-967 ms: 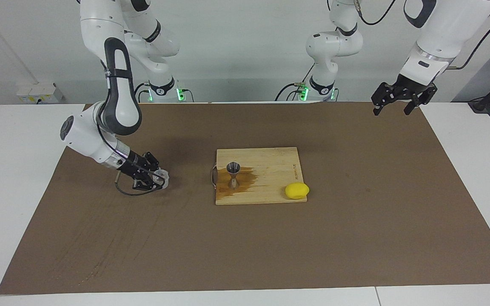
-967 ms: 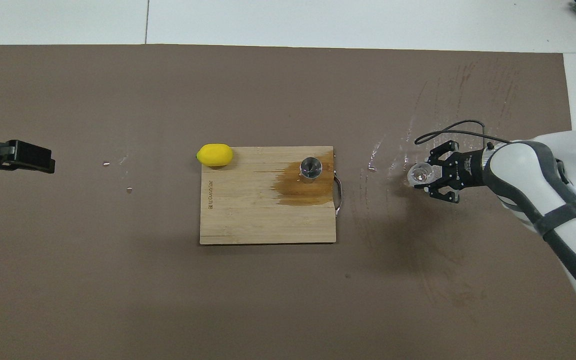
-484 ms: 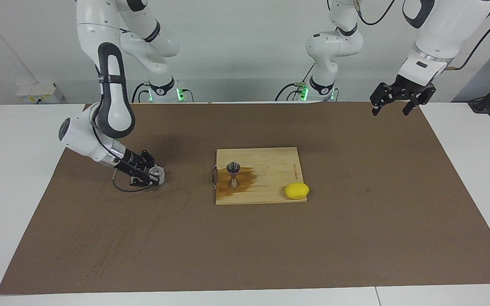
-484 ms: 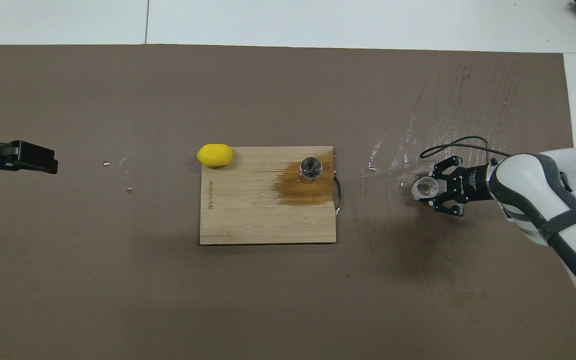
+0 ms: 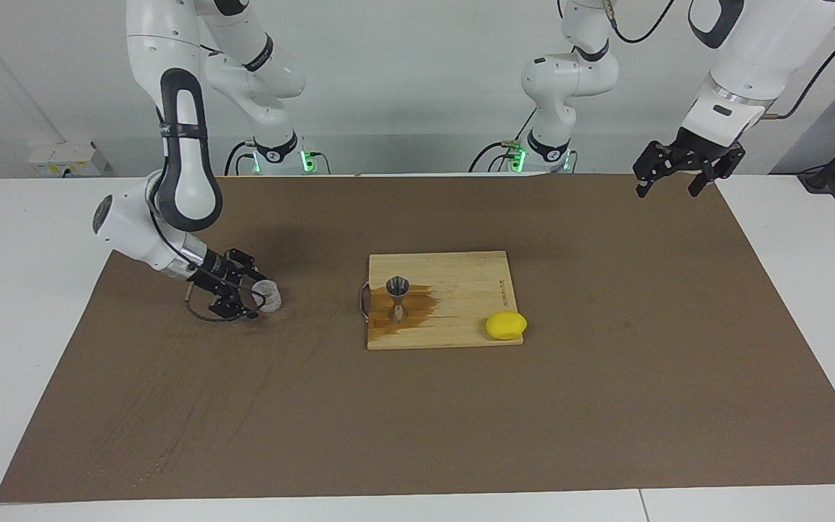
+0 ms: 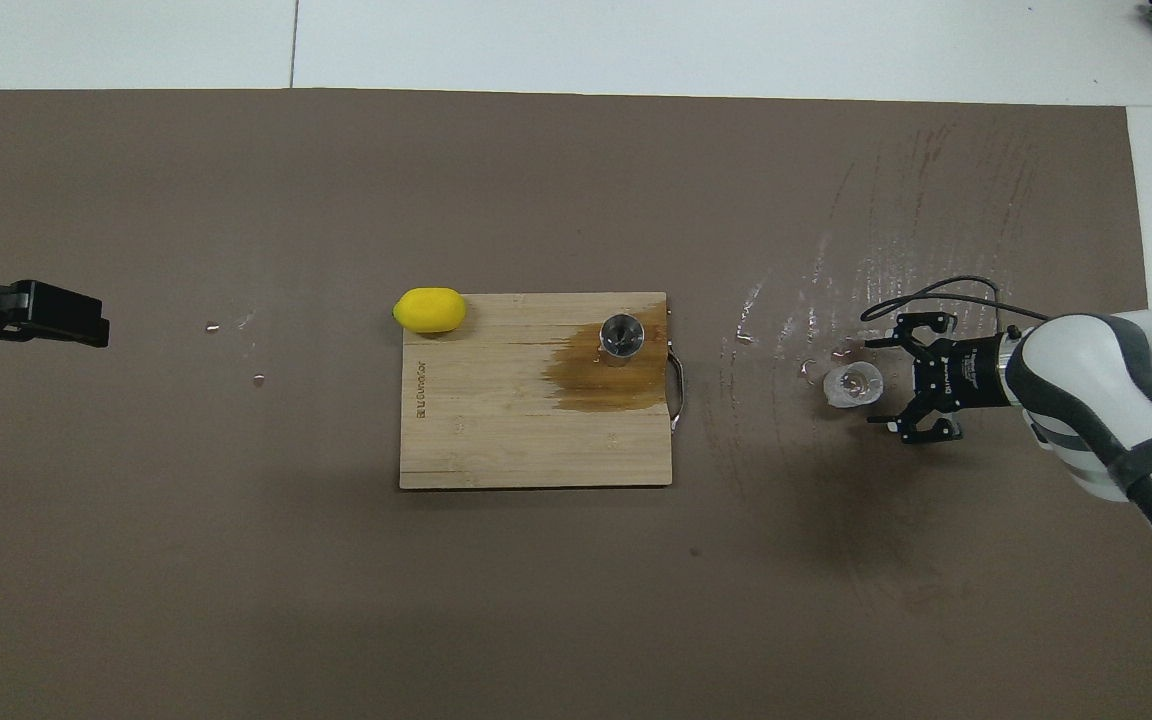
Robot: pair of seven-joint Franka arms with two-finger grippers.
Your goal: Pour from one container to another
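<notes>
shiny metal jigger (image 5: pixel 396 296), clear glossy cup (image 5: pixel 267 296), stained wooden board (image 5: pixel 461 272), matt brown mat (image 5: pixel 606 362).

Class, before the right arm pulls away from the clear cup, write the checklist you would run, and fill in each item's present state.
1. Right gripper open: ok.
2. Clear cup standing on the brown mat, mouth up: ok.
3. Fingers clear of the cup's wall: ok.
4. Steel jigger upright on the cutting board: ok.
5. Board dry: not ok, a dark wet stain surrounds the jigger.
6. Left gripper waiting, open, over the mat's side: ok.
</notes>
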